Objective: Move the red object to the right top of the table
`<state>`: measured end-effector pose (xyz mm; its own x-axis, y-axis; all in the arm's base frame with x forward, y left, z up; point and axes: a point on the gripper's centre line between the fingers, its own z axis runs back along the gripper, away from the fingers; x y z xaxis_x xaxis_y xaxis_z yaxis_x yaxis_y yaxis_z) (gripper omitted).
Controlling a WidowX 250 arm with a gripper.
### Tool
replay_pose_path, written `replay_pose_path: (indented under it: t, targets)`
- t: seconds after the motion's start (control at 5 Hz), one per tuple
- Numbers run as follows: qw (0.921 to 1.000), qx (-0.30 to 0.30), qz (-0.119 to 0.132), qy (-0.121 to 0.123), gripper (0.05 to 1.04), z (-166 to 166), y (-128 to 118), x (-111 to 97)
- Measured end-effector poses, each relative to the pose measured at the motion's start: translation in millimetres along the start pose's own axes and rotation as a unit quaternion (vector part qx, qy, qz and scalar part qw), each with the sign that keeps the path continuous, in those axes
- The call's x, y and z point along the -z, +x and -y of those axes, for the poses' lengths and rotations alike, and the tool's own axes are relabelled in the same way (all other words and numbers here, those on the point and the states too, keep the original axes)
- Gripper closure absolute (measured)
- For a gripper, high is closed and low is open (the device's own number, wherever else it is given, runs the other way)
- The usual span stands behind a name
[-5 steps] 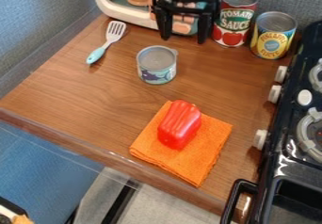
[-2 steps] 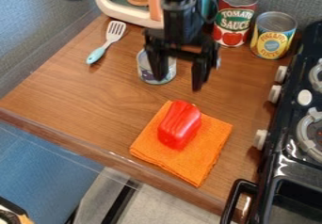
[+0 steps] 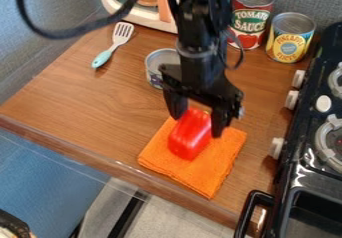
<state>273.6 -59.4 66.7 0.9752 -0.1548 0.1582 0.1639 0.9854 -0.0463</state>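
End effector (image 3: 197, 125) spread over one red object (image 3: 189, 137) on one orange cloth (image 3: 207, 174), three cans (image 3: 289, 44) and one spatula (image 3: 115, 47) beyond

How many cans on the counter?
3. A red-labelled can at the back right, a yellow-labelled can just right of it, and a short can near the middle, partly covered by the arm. The arm could hide another.

Kitchen, toy-style setup: blk stove (image 3: 304, 124) w/ round burner (image 3: 329, 138) & lt knobs (image 3: 276, 148), right beside wood-look counter (image 3: 87, 102); also sm. slotted spatula (image 3: 121, 32), 3 food cans (image 3: 290, 39) & folded orange cloth (image 3: 200, 174) on top. Rm. type beyond that: can't tell.
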Motion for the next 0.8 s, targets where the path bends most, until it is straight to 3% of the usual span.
replay_pose_path:
  t: [0.2,0.4,0.6,0.8]
  targets:
    - [0.9998,0.000,0.008,0.020,0.083,2,-4,7]
    - [0.9993,-0.014,-0.006,0.034,0.083,-1,-6,20]
    - [0.9986,-0.021,-0.015,0.046,0.135,-5,-8,27]
    - [0.9982,-0.020,-0.020,0.053,0.289,-7,-5,24]
